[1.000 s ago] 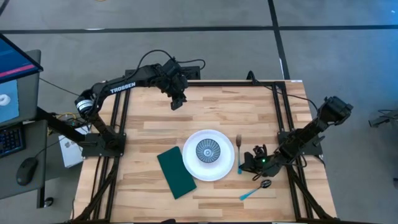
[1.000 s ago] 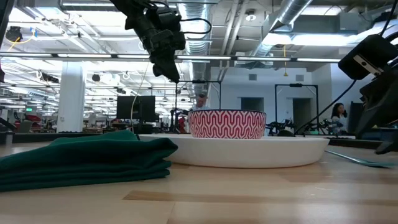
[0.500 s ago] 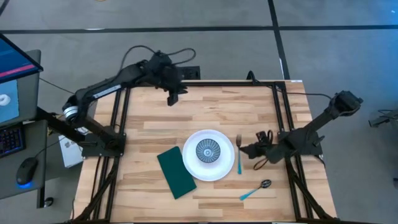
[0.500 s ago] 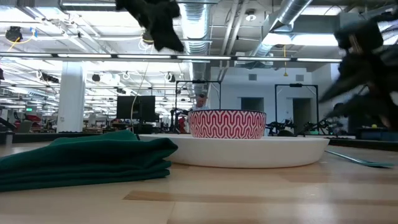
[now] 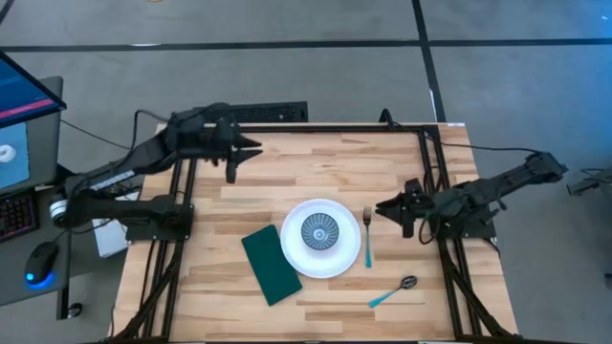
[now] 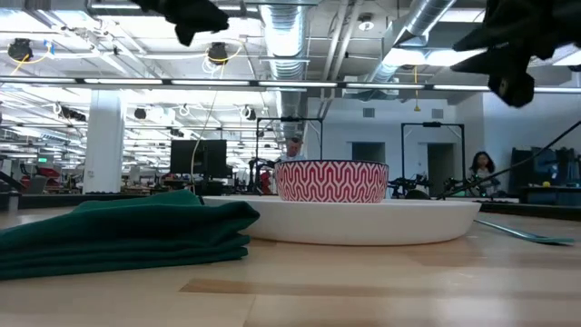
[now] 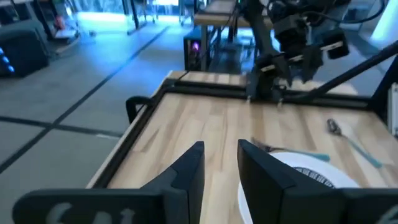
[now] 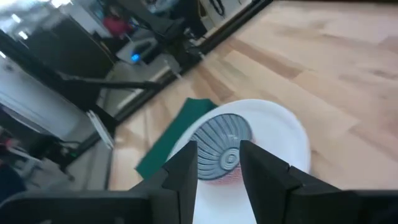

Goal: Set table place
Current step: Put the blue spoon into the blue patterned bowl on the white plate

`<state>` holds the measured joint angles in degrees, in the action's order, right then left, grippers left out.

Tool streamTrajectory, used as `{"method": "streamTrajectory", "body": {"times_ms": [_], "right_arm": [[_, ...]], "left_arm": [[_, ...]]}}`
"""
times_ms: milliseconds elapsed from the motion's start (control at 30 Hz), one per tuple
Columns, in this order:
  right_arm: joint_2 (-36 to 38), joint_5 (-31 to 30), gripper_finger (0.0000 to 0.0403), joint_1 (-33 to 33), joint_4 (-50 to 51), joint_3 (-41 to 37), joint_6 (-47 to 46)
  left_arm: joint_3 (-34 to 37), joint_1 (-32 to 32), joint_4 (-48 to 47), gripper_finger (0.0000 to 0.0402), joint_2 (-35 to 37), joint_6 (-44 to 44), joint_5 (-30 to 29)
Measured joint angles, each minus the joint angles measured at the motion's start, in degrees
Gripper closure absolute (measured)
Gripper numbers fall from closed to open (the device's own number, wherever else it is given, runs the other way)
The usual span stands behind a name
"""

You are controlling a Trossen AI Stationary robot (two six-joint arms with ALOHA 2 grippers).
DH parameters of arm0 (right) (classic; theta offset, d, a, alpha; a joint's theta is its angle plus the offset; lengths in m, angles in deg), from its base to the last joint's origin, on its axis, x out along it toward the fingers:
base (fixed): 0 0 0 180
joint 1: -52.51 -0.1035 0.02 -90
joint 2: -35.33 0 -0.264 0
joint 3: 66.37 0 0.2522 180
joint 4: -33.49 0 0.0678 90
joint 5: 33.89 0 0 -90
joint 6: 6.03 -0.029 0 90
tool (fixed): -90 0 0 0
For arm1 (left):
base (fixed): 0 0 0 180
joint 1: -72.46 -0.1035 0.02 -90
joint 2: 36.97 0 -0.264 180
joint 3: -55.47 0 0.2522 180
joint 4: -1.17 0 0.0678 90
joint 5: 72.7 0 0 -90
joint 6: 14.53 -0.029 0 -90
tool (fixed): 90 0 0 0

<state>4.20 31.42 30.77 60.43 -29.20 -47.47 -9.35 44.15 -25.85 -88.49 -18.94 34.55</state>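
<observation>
A white plate point(image 5: 298, 256) lies on the wooden table point(image 5: 325, 172), near the middle of its near half. A bowl point(image 5: 318, 232), blue-patterned inside and red-and-white outside point(image 6: 331, 182), stands in the plate. A folded dark green napkin point(image 5: 271, 265) lies flat left of the plate. A blue-handled fork point(image 5: 367, 239) lies right of it. A blue-handled spoon point(image 5: 392, 292) lies slantwise nearer the front right. My left gripper point(image 5: 254, 148) hangs open and empty over the far left of the table. My right gripper point(image 5: 380, 207) hangs open and empty right of the plate, above the fork's tines.
The black frame rails point(image 5: 428, 182) run along the table's left and right sides and far edge. Bare wood shows across the far half point(image 5: 325, 162). A power strip point(image 5: 273, 113) lies behind the far edge. A person point(image 6: 478, 169) stands far off in the room behind.
My left gripper has gone toward the table's left edge and turned level, pointing right. My right gripper has risen from beside the fork's handle and gone toward the far edge. The fork stays on the table.
</observation>
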Motion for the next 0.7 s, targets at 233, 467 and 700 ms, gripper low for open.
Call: {"method": "streamTrajectory", "body": {"times_ms": [233, 467, 700], "right_arm": [[-0.8, 1.2, 0.0264, 0.2, 12.9, 8.2, -0.6], [-3.2, 7.6, 0.0262, -2.4, 26.5, 12.9, -16.4], [-9.7, 16.7, 0.0264, -9.2, 33.7, 13.8, -39.2]], "left_arm": [[13.0, 5.5, 9.7, 0.0315, 6.7, 4.5, -1.0], [23.6, 11.2, 20.9, 0.0315, 7.7, 6.6, -6.2], [29.4, 15.4, 27.0, 0.0315, 7.6, 8.6, -9.7]]}}
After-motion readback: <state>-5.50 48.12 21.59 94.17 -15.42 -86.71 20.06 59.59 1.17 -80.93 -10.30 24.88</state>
